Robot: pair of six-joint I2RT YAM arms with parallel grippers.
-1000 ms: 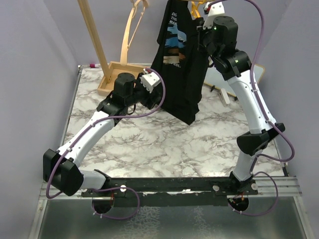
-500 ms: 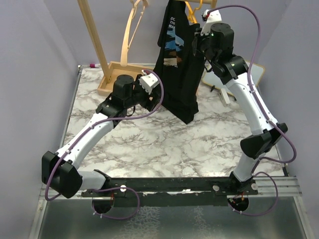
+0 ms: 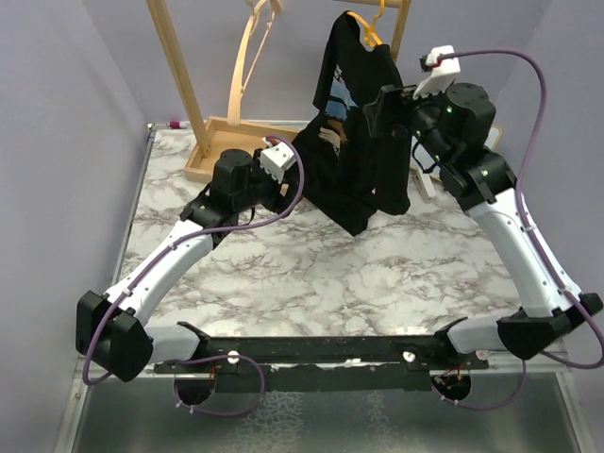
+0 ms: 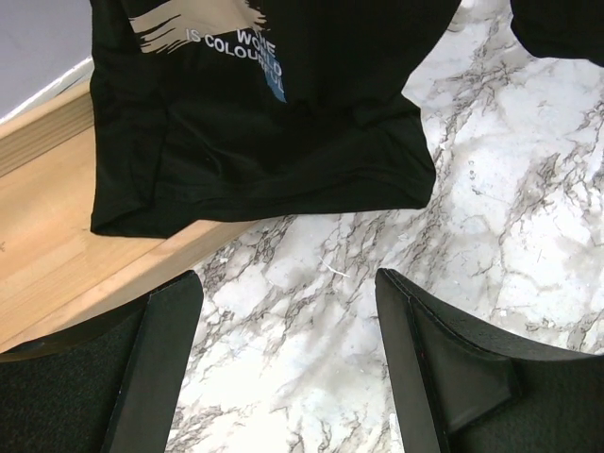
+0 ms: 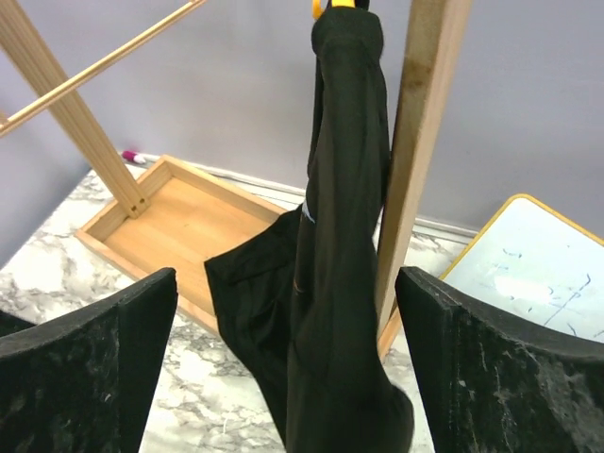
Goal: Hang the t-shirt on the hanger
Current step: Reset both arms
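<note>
The black t-shirt [image 3: 354, 142] hangs on the yellow-orange hanger [image 3: 368, 33], whose hook goes up to the rack's top rail at the back. Its hem hangs above the marble table [image 3: 311, 274] and the rack's base. My right gripper [image 3: 380, 111] is open just right of the shirt, level with its chest. In the right wrist view the t-shirt [image 5: 340, 236] hangs edge-on beyond the right gripper [image 5: 283, 293], with a bit of hanger [image 5: 326, 8] at its top. My left gripper [image 4: 288, 311] is open over bare marble, short of the t-shirt's [image 4: 264, 104] hem.
A wooden rack stands at the back with a tray-like base [image 3: 222, 142] and an upright post [image 5: 420, 142] right behind the shirt. A pale wooden hanger [image 3: 247, 57] hangs on it at the left. A small whiteboard [image 3: 420, 156] lies at the right, a pink marker [image 3: 175, 123] at the back left.
My right gripper has opened, let go at the top of the shirt, and drawn down and to the right. The shirt now hangs freely from the rack. The left arm barely moved.
</note>
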